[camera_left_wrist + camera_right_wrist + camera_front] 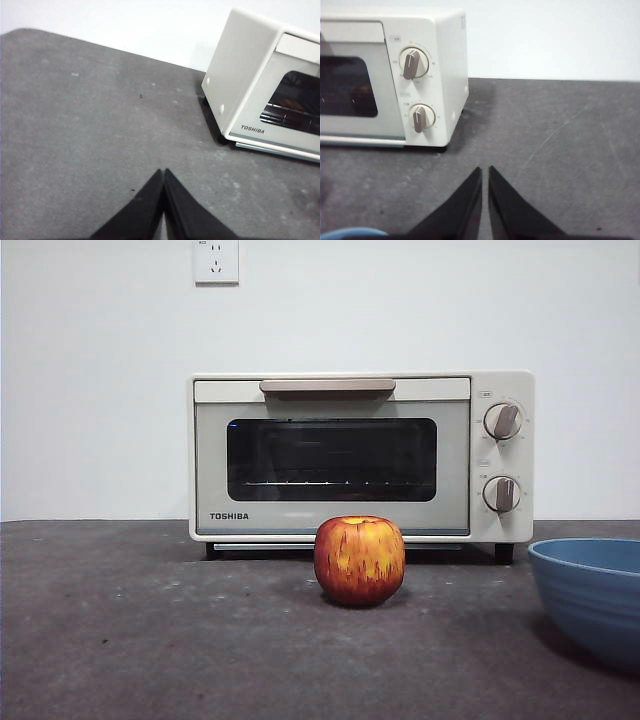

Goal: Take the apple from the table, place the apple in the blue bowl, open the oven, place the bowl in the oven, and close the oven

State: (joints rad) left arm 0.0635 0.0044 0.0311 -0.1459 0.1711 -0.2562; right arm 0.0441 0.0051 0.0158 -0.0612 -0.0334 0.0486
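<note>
— Where were the two grippers?

— The left gripper (163, 175) had its fingers pressed together, holding nothing, hanging over bare bench (90, 130) off the oven's (265, 100) plain side. The right gripper (485, 172) had its fingers nearly touching too, a thin slit between them, empty, near the oven's knob end.

— And the apple?

— The apple (359, 560) stood upright on the bench in front of the oven's closed glass door (331, 459), apart from both grippers.

— The bowl?

— The blue bowl (592, 595) sat on the bench beside the apple, on the knob side, well apart from it and cut off by the picture's edge. Its rim showed by the right gripper.
</note>
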